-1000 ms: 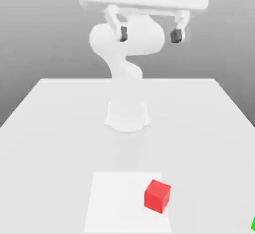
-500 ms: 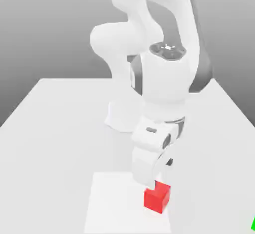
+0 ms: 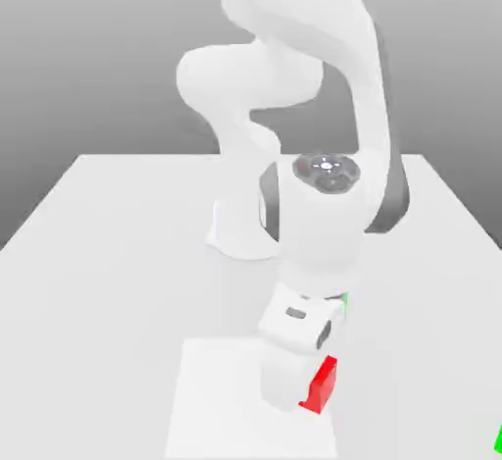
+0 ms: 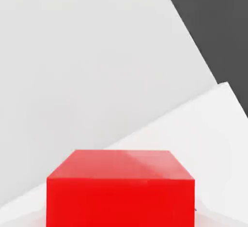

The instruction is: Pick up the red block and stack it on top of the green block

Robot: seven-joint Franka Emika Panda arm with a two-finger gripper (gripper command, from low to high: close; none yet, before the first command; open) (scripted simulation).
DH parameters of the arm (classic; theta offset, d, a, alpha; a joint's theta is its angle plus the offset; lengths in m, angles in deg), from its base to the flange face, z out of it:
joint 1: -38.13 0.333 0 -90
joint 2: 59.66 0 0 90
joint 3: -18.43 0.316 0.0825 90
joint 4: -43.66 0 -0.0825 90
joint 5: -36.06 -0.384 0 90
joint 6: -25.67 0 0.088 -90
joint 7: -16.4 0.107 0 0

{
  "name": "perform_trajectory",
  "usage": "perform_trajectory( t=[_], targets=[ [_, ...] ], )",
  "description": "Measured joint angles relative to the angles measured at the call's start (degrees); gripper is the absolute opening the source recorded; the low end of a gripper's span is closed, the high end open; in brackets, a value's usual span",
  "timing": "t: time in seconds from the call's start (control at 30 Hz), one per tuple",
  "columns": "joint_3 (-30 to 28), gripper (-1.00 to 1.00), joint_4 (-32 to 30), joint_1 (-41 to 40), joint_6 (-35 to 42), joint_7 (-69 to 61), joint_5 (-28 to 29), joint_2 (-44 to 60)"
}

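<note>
one white arm bends down over the table, its hand lowered onto the paler square patch at the table's near edge. the claw sits at the bottom of that hand, pressed down against the patch, with the hand's white body covering most of it in the exterior view. its jaws are drawn in tight, and the red block sits right at the claw: only one red face shows in the exterior view, poking out on the exterior view's right side of the hand, touching it. whether the jaws truly pinch the block cannot be made out from that angle. in the hand view the red block looms directly ahead of the claw, resting on the pale patch, its top face and one side face plain and matte. well away from the claw, at the exterior view's lower right corner, a sliver of green peeks in at the frame's edge.
</note>
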Motion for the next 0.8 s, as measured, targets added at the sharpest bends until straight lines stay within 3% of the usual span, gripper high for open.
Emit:
perform_trajectory(
  t=[0.1, 0.53, 0.67, 0.7, 0.8],
  targets=[
    [0.4, -1.0, 1.4, 0.9, 4.6, 1.9, 1.4, -3.2],
    [8.1, -1.0, 27.8, 13.4, 18.9, 14.9, 4.4, 9.0],
    [8.2, -1.0, 30.8, 15.3, 15.1, 16.6, 5.1, 15.8],
    [8.1, 1.0, 31.0, 15.4, 13.8, 16.7, 5.3, 17.3],
    [8.1, 1.0, 31.0, 15.4, 13.8, 16.7, 5.3, 17.3]
  ],
)
